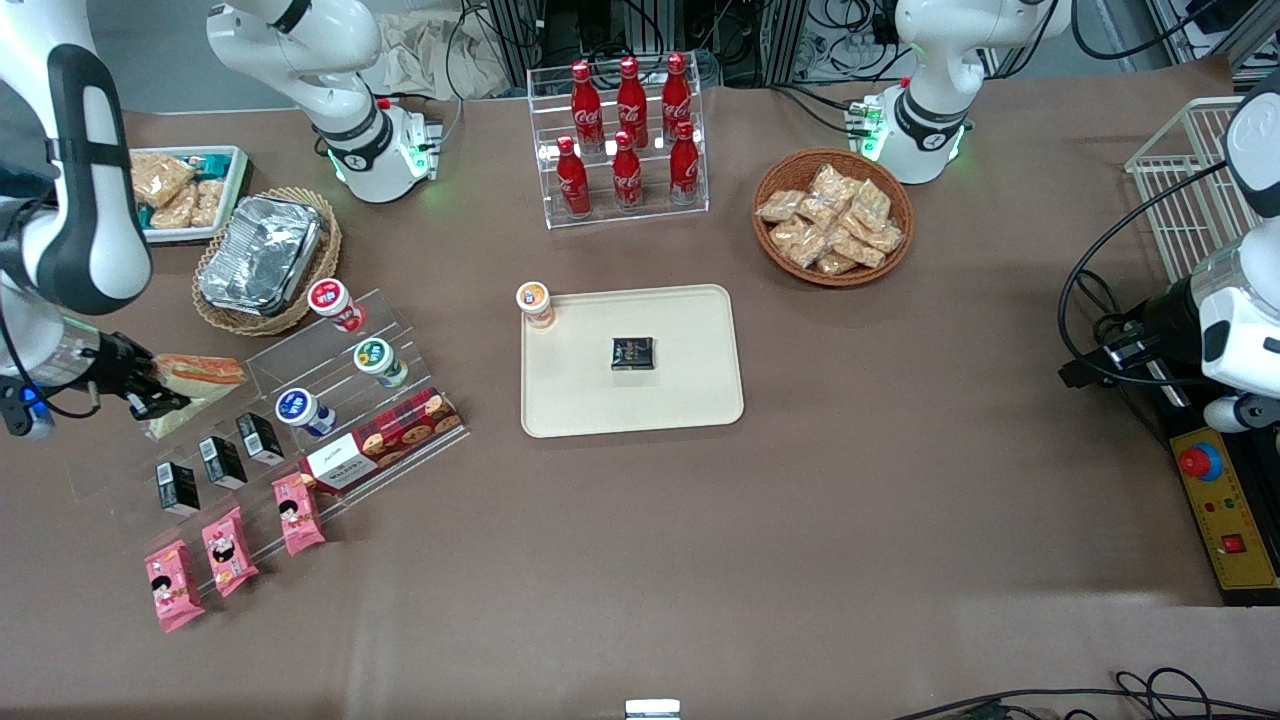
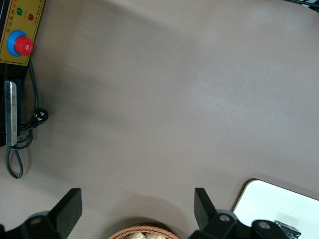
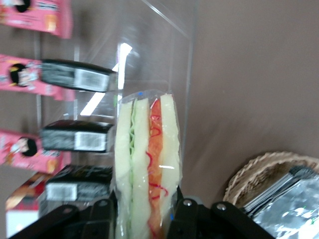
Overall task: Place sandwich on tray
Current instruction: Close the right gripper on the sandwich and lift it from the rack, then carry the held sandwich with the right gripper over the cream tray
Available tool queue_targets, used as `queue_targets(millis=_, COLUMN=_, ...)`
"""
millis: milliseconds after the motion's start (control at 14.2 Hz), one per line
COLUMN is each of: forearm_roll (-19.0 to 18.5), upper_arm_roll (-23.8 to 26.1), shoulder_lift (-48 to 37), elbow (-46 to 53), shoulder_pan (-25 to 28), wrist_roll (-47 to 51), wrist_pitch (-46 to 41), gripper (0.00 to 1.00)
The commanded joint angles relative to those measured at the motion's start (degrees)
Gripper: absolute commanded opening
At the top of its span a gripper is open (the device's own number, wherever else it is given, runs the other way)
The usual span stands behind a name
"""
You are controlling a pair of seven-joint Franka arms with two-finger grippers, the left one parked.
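While my gripper [image 3: 141,211] pinches the sandwich [image 1: 195,378] over the clear stepped shelf [image 1: 250,430] at the working arm's end of the table, I judge the carry to the tray [image 1: 680,400] should rise first, clearing the shelf's three cups [image 1: 372,360], then come down on bare tray beside its one dark packet [image 1: 632,353] and one orange-lidded cup [image 1: 536,303]. I also count six cola bottles [image 1: 628,135], three black cartons [image 1: 218,460] and three pink snacks [image 1: 230,550].
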Motion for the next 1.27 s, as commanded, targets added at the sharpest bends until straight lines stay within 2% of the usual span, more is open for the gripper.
queue_targets(millis=0, forearm_roll=0.2, upper_arm_roll=0.1, shoulder_lift=-0.8, elbow=7.8, shoulder_pan=0.2, wrist_roll=-8.2, wrist_pitch=-7.8, gripper=0.0)
queue_targets(millis=423, forearm_roll=0.7, upper_arm_roll=4.1, shoulder_lift=-3.2, elbow=15.2, shoulder_pan=3.8, wrist_roll=-7.9, wrist_pitch=-17.6, gripper=0.0)
queue_targets(millis=705, forearm_roll=-0.3, upper_arm_roll=7.1, shoulder_lift=-3.1, elbow=18.5, shoulder_pan=10.1, wrist_roll=-9.2, wrist_pitch=-21.5, gripper=0.0)
queue_targets(millis=987, forearm_roll=-0.8, upper_arm_roll=7.6, shoulder_lift=-2.3, elbow=19.1, shoulder_pan=17.2, wrist_roll=-13.6, wrist_pitch=-22.5, gripper=0.0)
queue_targets(millis=1058, forearm_roll=0.2, upper_arm_roll=7.8, shoulder_lift=-1.6, elbow=19.2, shoulder_pan=18.1, wrist_roll=-17.3, wrist_pitch=-22.2, gripper=0.0)
queue_targets(millis=1199, forearm_roll=4.9, upper_arm_roll=8.5, shoulder_lift=0.5, elbow=19.8, shoulder_pan=19.2, wrist_roll=-23.4, wrist_pitch=-21.7, gripper=0.0)
